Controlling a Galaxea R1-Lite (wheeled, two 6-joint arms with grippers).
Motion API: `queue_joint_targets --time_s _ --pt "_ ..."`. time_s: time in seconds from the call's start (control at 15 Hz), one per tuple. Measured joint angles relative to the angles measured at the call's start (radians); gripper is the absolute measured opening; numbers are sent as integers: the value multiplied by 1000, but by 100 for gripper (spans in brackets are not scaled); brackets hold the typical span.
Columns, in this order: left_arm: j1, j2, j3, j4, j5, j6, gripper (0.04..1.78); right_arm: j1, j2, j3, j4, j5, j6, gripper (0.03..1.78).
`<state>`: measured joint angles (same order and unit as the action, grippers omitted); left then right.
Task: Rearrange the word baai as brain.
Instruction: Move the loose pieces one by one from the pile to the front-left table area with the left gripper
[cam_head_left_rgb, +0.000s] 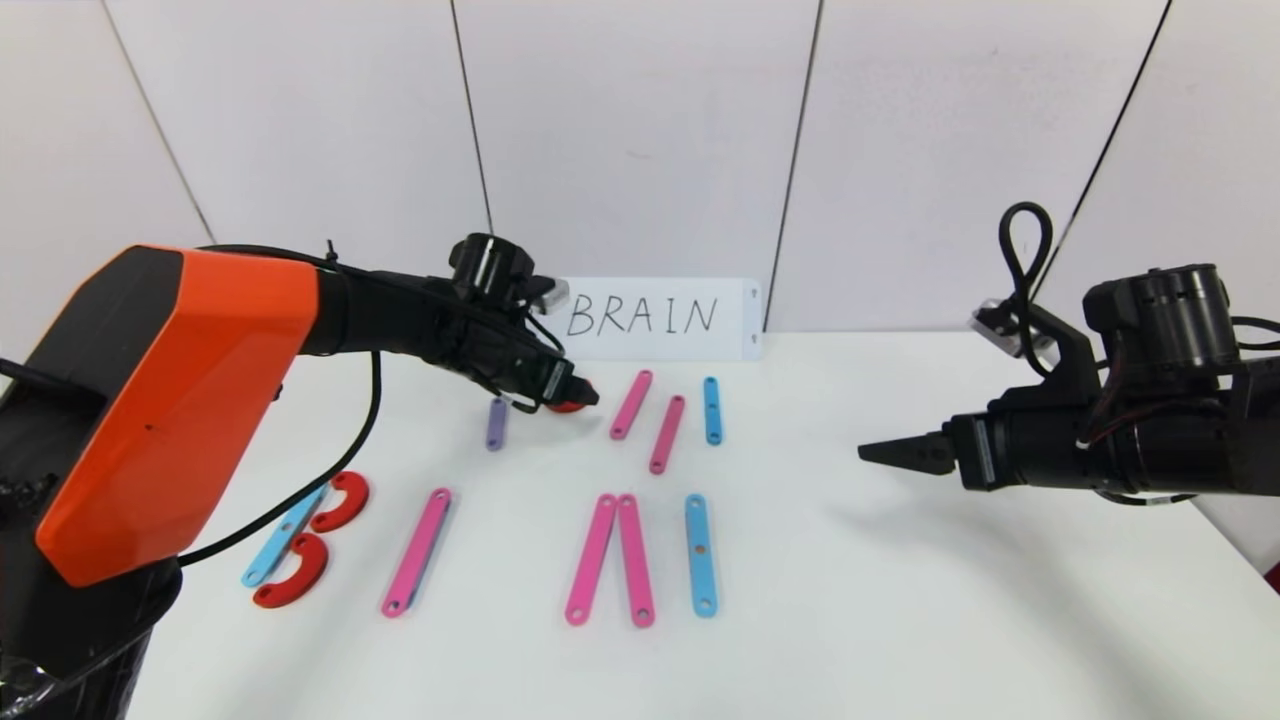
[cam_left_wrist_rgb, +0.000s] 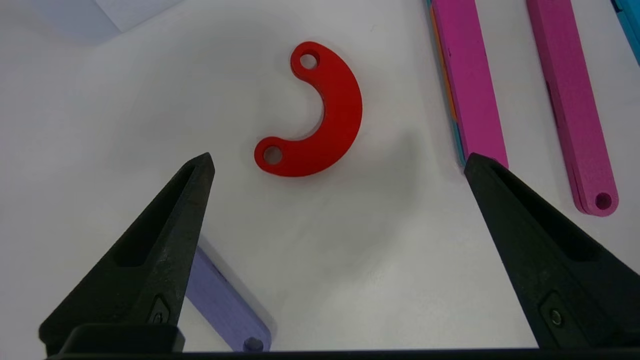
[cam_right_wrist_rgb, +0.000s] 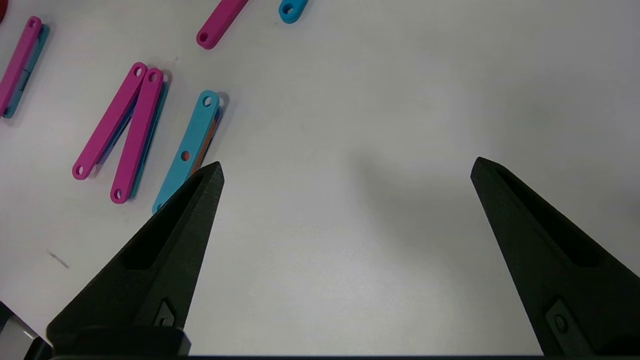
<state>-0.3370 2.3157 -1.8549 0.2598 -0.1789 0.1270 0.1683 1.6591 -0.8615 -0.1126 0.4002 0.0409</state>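
You see white table (cam_head_left_rgb: 900, 620) carrying flat plastic pieces. Near left edge: blue strip (cam_head_left_rgb: 283, 537) with two red curves (cam_head_left_rgb: 340, 502) touching it. Beside that, long pink strip (cam_head_left_rgb: 417, 551). Centre: pink pair (cam_head_left_rgb: 610, 560) meeting at top, blue strip (cam_head_left_rgb: 701, 555) just beside. Behind: purple strip (cam_head_left_rgb: 496, 423), red curve (cam_left_wrist_rgb: 312, 112), two pink strips (cam_head_left_rgb: 631, 404), short blue strip (cam_head_left_rgb: 712, 410). White BRAIN card (cam_head_left_rgb: 655, 318) stands at back edge.

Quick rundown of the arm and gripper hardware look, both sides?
Left arm: glossy orange shell over a black forearm, with a thin black cable hanging in a loop beneath it. Left gripper: two matte black tapered, pointed fingers with recessed slots and a small screw near each base. Right arm: all black, exposed motor housing, looped black cable on top. Right gripper: same black wedge fingers.
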Motion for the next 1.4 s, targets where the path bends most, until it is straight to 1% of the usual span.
queue_joint_targets --time_s 0.33,1.13,1.27,1.4 --pt "-3 70 -20 -150 -6 -1 175 -1 5 1 -2 0 0 173" --pt "-13 136 -53 -153 3 7 174 0 11 3 -1 -1 -1 173" --pt "-14 139 -48 -154 6 20 166 -1 11 3 -1 -1 -1 173" --pt "-14 141 -46 -144 8 26 148 -1 11 3 -1 -1 -1 173"
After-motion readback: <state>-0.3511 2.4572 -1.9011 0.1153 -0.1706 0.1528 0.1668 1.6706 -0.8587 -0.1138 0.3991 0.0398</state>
